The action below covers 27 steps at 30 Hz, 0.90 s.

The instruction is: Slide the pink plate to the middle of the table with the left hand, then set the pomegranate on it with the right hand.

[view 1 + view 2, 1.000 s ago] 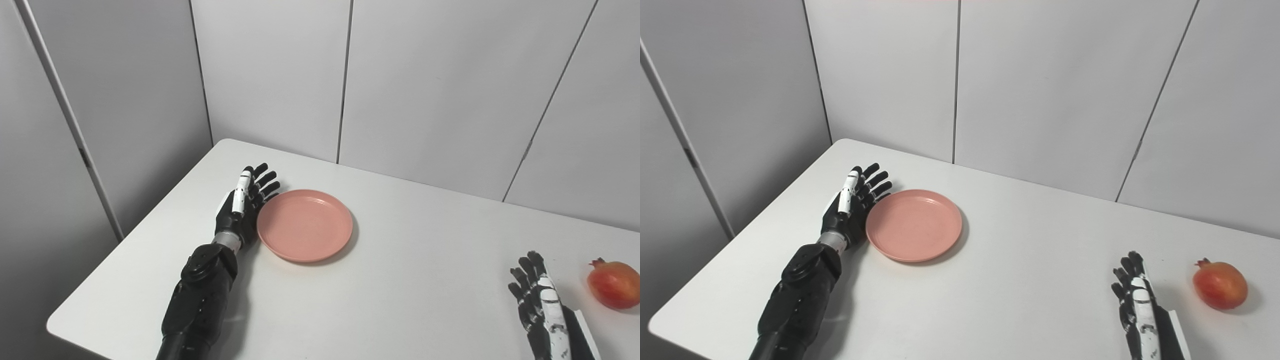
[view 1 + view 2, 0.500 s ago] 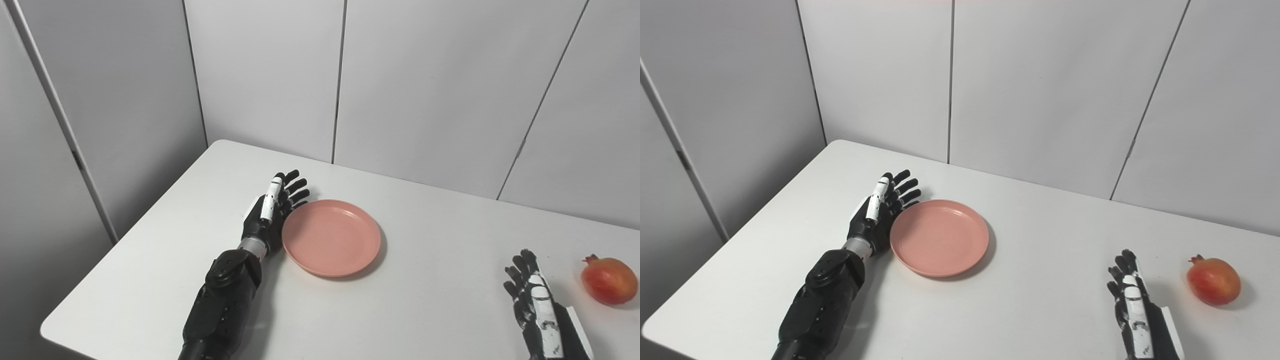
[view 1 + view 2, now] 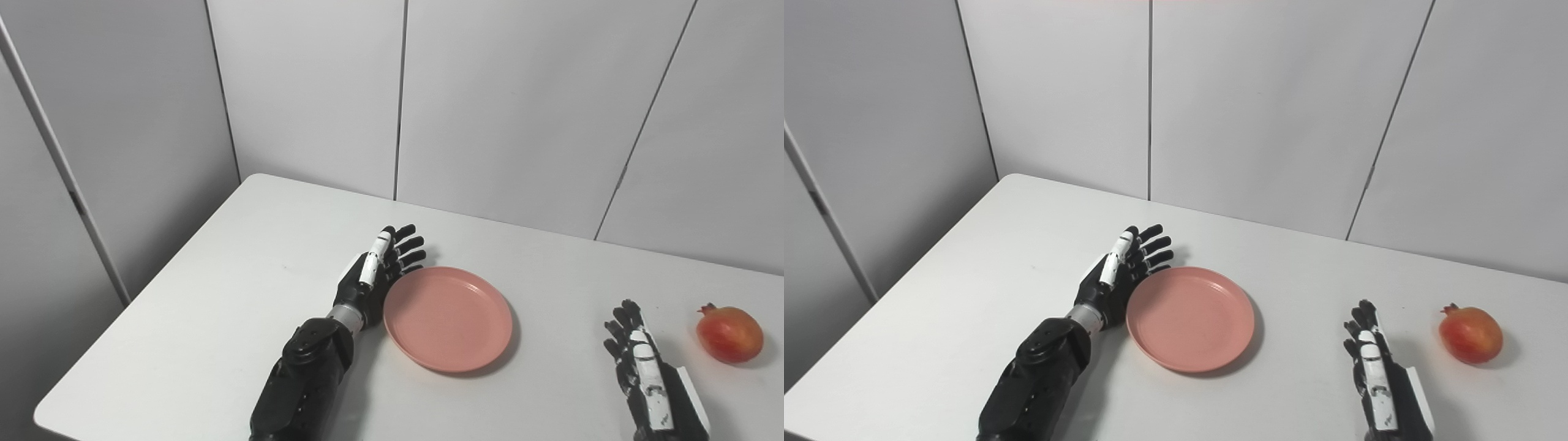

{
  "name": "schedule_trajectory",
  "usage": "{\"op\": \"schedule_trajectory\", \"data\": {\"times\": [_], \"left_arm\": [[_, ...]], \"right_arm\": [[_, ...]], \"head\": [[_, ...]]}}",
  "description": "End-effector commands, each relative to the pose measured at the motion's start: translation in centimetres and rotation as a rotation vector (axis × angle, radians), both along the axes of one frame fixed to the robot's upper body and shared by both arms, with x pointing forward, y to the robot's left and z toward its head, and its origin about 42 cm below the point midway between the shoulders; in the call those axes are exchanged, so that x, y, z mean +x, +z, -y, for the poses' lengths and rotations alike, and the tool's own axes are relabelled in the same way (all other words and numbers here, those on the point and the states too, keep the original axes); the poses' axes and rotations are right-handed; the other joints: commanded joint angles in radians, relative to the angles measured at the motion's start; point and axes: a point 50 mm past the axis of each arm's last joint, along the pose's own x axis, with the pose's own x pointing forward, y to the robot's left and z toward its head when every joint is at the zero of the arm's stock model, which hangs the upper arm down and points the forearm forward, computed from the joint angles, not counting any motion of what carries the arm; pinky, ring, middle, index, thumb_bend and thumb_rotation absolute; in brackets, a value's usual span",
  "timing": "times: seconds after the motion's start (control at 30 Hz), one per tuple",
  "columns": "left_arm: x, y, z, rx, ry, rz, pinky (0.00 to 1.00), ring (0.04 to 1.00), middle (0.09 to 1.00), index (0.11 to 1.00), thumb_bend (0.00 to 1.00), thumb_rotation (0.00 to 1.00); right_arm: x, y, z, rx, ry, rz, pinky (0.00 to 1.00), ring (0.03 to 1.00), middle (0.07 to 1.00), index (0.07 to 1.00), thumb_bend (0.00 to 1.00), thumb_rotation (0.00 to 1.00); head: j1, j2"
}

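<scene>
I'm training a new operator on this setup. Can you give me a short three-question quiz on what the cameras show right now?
1. True or false: the red pomegranate lies on the round pink plastic plate.
2. Which hand is against the plate's rim? A) left hand B) right hand
3. Fill in: the plate rests on the white ____.

Key: 1. False; it lies apart, right of the right hand. 2. A. 3. table.

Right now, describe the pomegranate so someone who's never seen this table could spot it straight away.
Start from the white table and look to its far right side, past the round pink plastic plate and the right hand. Lying alone there is the red-orange round pomegranate, the only fruit, with a small dark crown at its top left.
</scene>
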Motion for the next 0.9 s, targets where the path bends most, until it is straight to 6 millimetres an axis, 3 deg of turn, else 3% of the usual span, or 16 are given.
{"op": "schedule_trajectory", "data": {"times": [0.0,0.47,0.87], "left_arm": [[0.2,0.6,1.2,0.003,-0.029,0.01,0.86,0.868,0.876,0.857,0.37,1.0],[-1.8,0.0,5.5,-0.027,-0.03,0.006,0.86,0.872,0.882,0.87,0.4,1.0],[-2.9,0.2,4.9,-0.014,0.034,0.014,0.85,0.866,0.878,0.871,0.4,1.0]], "right_arm": [[0.6,2.1,-0.6,0.015,0.007,0.104,1.0,0.997,1.0,1.0,0.22,1.0],[0.7,2.6,-1.5,0.028,-0.008,0.094,1.0,0.988,0.998,1.0,0.23,1.0],[0.6,3.3,-2.4,0.03,-0.024,0.082,1.0,0.99,0.997,0.998,0.25,1.0]], "head": [[-0.011,0.005],[-0.082,0.045],[-0.138,0.075]]}}
